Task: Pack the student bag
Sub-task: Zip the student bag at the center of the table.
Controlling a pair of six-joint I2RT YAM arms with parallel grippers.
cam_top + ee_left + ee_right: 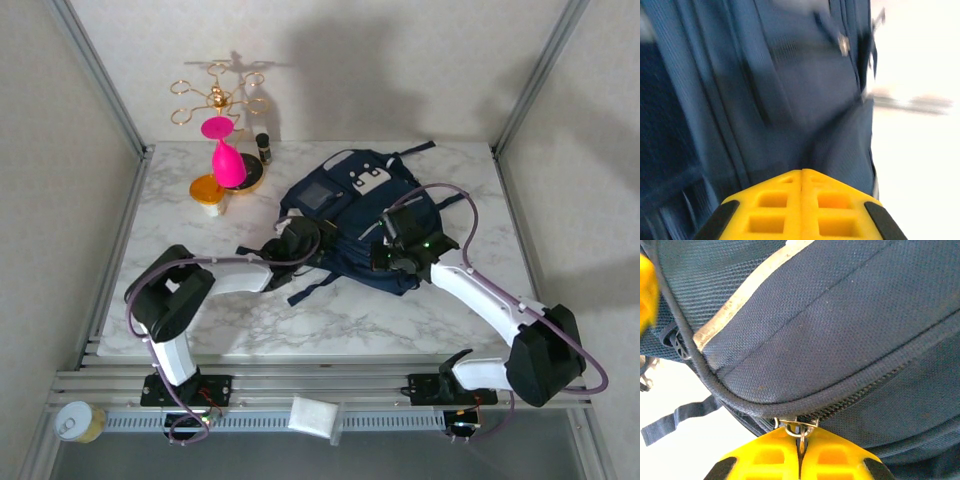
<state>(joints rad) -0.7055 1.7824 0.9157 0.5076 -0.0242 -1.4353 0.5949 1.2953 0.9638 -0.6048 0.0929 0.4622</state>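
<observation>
1. The right gripper (800, 440) is clamped shut on the metal zipper pull (800, 426), with the ring pinched right at the fingertips. So this arm's already on the bit that matters
2. From that grip the zipper track (865, 387) runs off ahead and to the right of the fingers in the wrist cam, following the curved piped seam. My guess is the next move drags the pull along that line to open the student bag (350, 212) for packing. It'll need to follow the curve or it could jam
3. The left gripper (801, 174) has its fingers pressed together too, nose right up against the bag's blue fabric. That view's blurry, so I can't tell if any cloth is pinched between them
4. From above, the bag lies flat under both grippers, long axis running away from them. The left gripper is at its left edge and the right one on its near right part
5. Writing/brands: nothing readable. The pale patch (372, 180) just shows dark dots, and the grey square panel (315, 197) looks blank as far as I can see
</observation>
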